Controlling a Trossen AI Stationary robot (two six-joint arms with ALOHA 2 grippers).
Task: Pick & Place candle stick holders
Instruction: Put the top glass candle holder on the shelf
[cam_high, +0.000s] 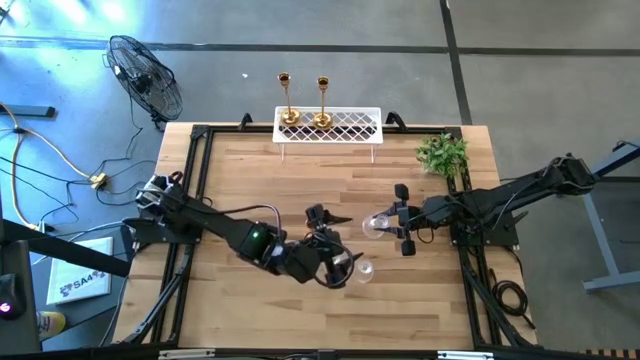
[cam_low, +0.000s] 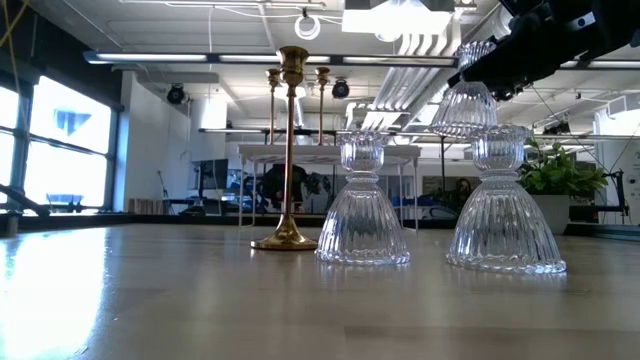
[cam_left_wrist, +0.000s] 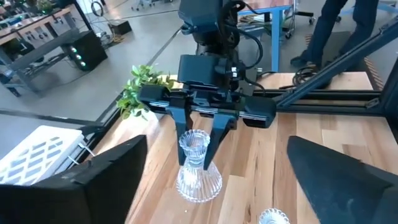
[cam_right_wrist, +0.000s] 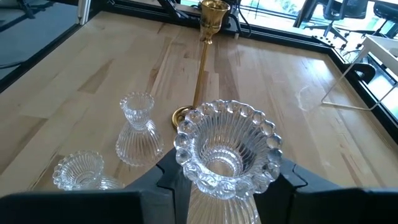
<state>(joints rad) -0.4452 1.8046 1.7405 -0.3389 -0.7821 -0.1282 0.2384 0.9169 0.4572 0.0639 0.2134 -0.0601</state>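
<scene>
My right gripper is shut on a clear glass holder above the table's middle. Two more glass holders and one gold holder stand on their bases on the table. Two gold holders stand on the white rack at the far edge. My left gripper is open and empty. It points toward the right gripper, with one glass holder beside it. My right gripper pinches the glass holder's small upper cup and stem between its two fingers. The fingers come mostly from the side and slant down. The holder stands upright with its bell-shaped base lifted clear of the table.
A small green plant stands at the far right of the table. A black frame runs along the table's edges. A floor fan and cables lie beyond the far left corner. A person's legs show in the room behind.
</scene>
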